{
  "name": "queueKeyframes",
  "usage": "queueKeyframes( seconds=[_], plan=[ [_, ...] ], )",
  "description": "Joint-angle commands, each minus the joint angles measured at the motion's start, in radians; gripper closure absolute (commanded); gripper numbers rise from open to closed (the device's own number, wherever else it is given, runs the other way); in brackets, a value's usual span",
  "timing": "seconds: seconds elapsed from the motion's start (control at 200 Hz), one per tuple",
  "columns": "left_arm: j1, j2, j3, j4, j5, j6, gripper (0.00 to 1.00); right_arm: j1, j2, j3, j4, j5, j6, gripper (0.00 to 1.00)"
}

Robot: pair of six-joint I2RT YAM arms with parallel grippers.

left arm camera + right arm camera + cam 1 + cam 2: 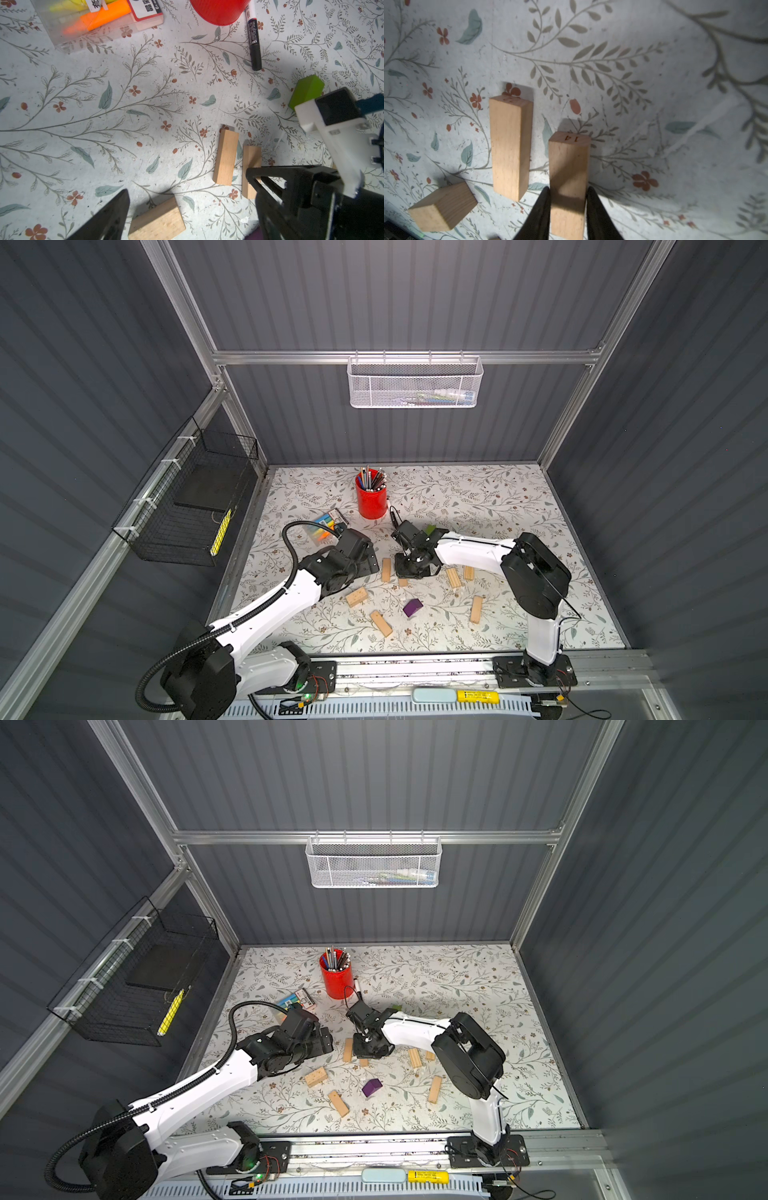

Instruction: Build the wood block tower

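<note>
Here the right claw [568, 195] pinches one end of a pale block marked 14 [568, 162], its two fingers [542, 207] pressed on the block's long sides. A second pale block [510, 145] lies just beside it, parallel, with a narrow gap between; we cannot tell whether the gripped one rests on the desk [654, 104]. The left claw [187, 182] hangs spread wide, holding nothing, with another pale block [158, 220] near its fingers [112, 214]. In both top views we see the wood blocks [476, 609] scattered singly across the floral desk on the near side of the red pencil cup [371, 499]: the purple block [412, 608] near the middle front, the lime-green block [430, 529] partly hidden behind the right arm [469, 549], well apart from the purple one
</note>
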State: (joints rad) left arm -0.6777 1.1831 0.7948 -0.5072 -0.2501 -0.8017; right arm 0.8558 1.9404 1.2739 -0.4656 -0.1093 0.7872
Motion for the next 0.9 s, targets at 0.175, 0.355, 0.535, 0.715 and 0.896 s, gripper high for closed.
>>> queueKeyframes(
  seconds=[0.175,0.355,0.535,0.715,0.896],
  plan=[
    [0.043,-0.031,-0.037,0.023,0.073,-0.011,0.07,0.003,0.054,0.051,0.019,0.01,0.062,0.71],
    [0.051,-0.023,-0.034,0.023,0.087,-0.006,0.07,-0.002,0.072,0.075,0.014,0.018,0.057,0.7],
    [0.056,-0.016,-0.032,0.026,0.094,-0.003,0.08,-0.003,0.08,0.094,0.006,0.017,0.038,0.7],
    [0.056,-0.008,-0.028,0.028,0.103,-0.003,0.08,-0.003,0.048,0.085,0.006,0.01,0.036,0.65],
    [0.056,-0.007,-0.026,0.029,0.109,0.0,0.08,-0.014,-0.014,0.027,0.037,-0.019,0.051,0.62]
  ],
)
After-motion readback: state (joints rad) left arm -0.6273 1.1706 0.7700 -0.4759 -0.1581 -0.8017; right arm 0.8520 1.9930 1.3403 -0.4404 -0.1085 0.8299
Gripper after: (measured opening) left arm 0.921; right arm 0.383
